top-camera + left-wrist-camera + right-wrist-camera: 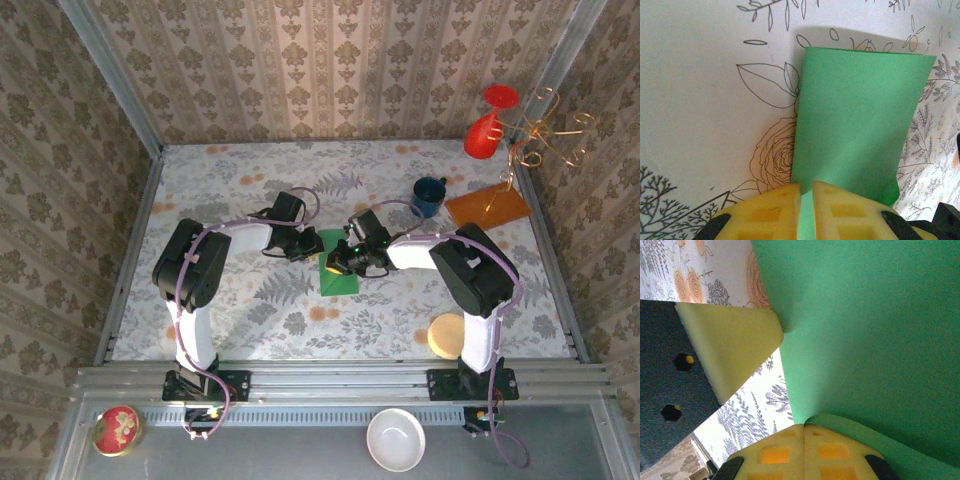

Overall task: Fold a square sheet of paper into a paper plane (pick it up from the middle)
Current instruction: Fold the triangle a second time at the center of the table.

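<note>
The square sheet of paper (855, 115) is at the middle of the counter (250, 180), half folded. The left pincer (806, 189) is slightly open at one edge and the right pincer (804, 429) is closed on a curling edge. Uneven pulling could tear it or skew the crease.

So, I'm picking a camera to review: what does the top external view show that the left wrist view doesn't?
Top external adds the surroundings: the blue mug, the orange-brown board and a white bowl. Left wrist adds the close-up: the left gripper over the green paper, with a gap between its yellow pads. Both show that paper on the floral table.
</note>
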You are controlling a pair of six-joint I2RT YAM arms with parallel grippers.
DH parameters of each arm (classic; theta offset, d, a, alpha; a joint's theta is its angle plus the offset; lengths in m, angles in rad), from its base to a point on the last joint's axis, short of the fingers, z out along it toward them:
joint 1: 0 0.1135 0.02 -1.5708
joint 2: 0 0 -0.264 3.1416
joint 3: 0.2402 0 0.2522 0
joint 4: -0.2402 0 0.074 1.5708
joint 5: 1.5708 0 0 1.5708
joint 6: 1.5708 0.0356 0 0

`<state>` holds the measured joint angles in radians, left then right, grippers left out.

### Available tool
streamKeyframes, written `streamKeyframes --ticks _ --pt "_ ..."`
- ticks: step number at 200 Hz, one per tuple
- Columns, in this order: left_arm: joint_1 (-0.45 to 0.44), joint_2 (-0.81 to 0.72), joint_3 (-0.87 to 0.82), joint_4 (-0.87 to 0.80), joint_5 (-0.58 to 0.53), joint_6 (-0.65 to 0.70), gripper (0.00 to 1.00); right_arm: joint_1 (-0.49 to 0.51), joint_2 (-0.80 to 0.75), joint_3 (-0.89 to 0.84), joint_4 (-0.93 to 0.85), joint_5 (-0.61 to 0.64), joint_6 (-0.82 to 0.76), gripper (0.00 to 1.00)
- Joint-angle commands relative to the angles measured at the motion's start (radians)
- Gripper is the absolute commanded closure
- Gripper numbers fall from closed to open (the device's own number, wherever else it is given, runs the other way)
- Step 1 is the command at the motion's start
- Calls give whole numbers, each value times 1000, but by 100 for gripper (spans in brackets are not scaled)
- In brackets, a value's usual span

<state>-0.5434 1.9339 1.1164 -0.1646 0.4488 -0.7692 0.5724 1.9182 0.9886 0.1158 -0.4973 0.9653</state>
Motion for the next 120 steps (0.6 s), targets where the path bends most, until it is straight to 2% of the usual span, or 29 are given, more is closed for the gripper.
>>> streamKeyframes --ticks 1,120 --pt "-10 37 -3 -70 -12 15 84 4 19 7 13 -1 -4 100" --pt "-10 40 -7 -69 -11 14 84 3 30 4 25 6 13 100"
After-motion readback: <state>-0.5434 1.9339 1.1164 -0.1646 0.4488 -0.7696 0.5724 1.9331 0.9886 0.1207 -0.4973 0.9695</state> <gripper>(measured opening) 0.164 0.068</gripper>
